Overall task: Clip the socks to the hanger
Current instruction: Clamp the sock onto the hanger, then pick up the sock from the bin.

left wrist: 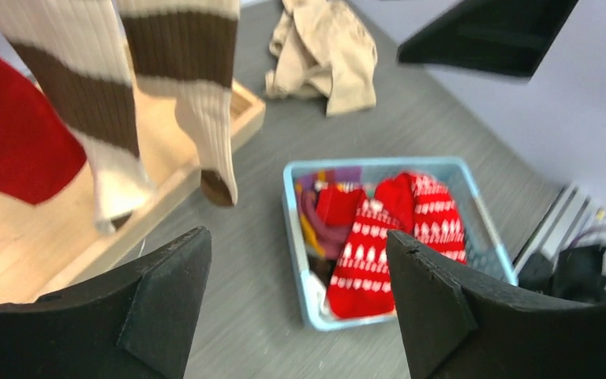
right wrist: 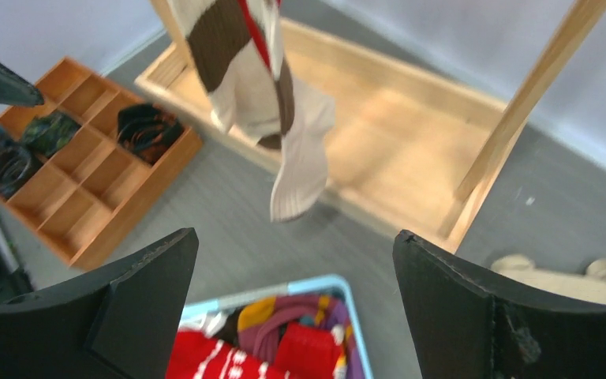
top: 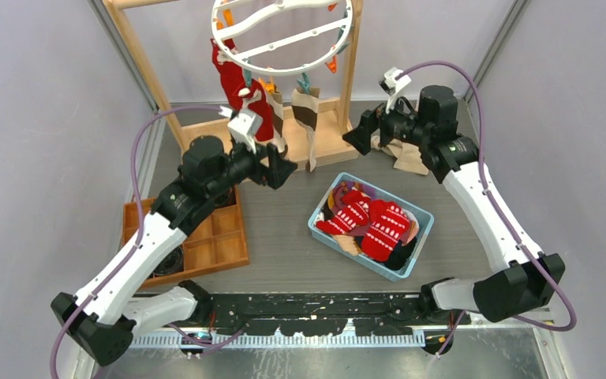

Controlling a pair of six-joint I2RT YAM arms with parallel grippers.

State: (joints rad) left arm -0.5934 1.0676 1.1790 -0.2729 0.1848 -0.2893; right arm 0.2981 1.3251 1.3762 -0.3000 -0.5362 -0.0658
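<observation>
The white ring hanger hangs at the top from the wooden frame. A red sock and tan-and-brown socks hang clipped under it; the tan-and-brown ones also show in the left wrist view and the right wrist view. Red patterned socks and purple and orange ones lie in a light blue basket, also seen in the left wrist view. My left gripper is open and empty beside the hanging socks. My right gripper is open and empty, right of the frame.
The wooden frame's base tray sits behind the basket. A wooden compartment box with dark items lies at the left. A beige cloth lies under the right arm.
</observation>
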